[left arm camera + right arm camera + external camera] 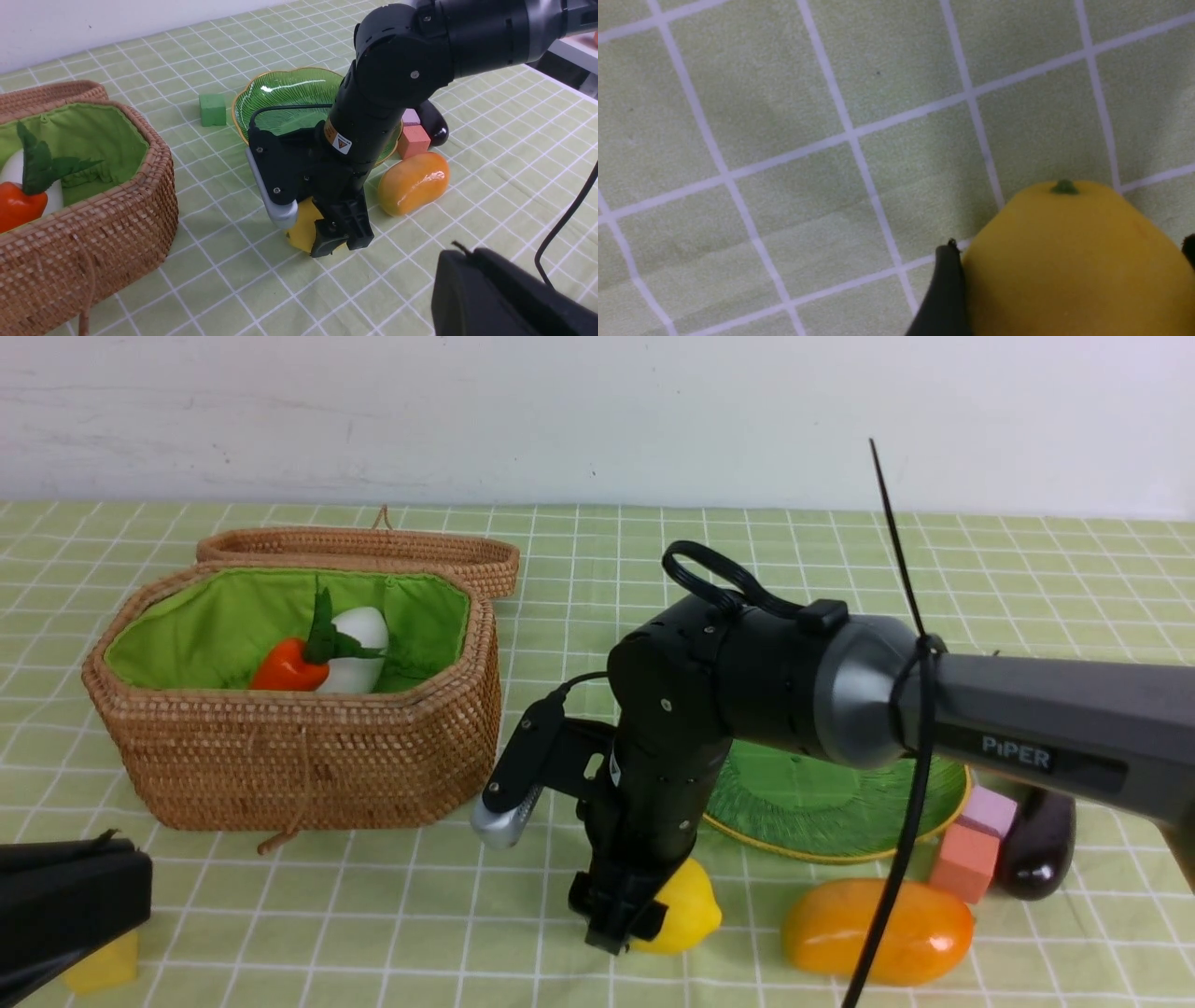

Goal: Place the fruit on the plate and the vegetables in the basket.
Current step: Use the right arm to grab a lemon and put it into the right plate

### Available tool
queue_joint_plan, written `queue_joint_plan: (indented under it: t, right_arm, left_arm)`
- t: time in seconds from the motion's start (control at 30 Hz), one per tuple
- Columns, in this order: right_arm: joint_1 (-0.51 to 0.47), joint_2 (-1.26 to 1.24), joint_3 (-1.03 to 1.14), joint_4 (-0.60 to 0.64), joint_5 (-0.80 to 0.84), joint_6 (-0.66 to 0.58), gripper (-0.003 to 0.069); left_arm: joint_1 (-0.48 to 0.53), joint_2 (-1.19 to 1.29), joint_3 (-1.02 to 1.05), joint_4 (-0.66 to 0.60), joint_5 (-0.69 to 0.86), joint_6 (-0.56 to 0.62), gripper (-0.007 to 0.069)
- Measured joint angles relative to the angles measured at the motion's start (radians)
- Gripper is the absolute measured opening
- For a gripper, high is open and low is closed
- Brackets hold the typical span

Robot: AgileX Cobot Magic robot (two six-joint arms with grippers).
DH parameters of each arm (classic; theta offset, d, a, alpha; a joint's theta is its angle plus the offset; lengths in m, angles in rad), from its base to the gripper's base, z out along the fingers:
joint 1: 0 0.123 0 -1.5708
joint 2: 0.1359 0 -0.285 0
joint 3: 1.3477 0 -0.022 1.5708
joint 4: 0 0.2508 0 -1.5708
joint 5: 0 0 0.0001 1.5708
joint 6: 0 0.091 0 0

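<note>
1. The lemon lies on the checked green tablecloth, directly under the right gripper and between its jaws.
2. The right gripper points straight down with its jaws spread wide, one on each side of the lemon. In the right wrist view one of its black fingers lies right against the lemon's side. The other finger only shows at the frame's edge. I cannot tell whether the jaws are pressing yet, and the lemon rests on the cloth.
3. The lemon is bright matte yellow with a small green stem nub at its tip, which faces away from the wrist camera.
4. The mango, glossy orange and oblong, lies on the cloth near the gripper, on its right.
5. The green leaf-shaped plate with a gold rim sits just beyond the gripper, partly hidden by the arm. No fruit shows on its visible part.
6. Further right of the gripper, a salmon cube and a lilac cube stand by the plate's edge, with the dark eggplant just beside them.
7. Left of the gripper and further back, the wicker basket stands with its lid open. It holds the carrot and the radish.
8. The left gripper is raised high above the table and well to the left, closed and empty, with a yellow cube beside it.
</note>
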Motion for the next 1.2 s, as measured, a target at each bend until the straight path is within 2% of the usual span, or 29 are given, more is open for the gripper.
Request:
queue_joint_plan:
  t: [0.47, 0.73, 1.03, 1.2]
  right_arm:
    - [0.000, 0.000, -0.003, -0.002, 0.007, 0.000, 0.0572]
    - [0.000, 0.012, -0.042, -0.019, 0.114, 0.044, 0.0572]
    - [-0.019, -0.050, -0.176, -0.052, 0.199, 0.170, 0.0570]
    - [-0.141, -0.084, -0.200, -0.098, 0.163, 0.327, 0.0570]
  left_arm:
    - [0.000, 0.000, 0.000, 0.000, -0.018, 0.000, -0.0002]
    - [0.000, 0.000, 0.000, 0.000, -0.022, 0.000, -0.0001]
    - [0.000, 0.000, 0.000, -0.006, -0.063, 0.000, 0.0005]
    - [0.000, 0.000, 0.000, -0.027, -0.162, 0.034, 0.0006]
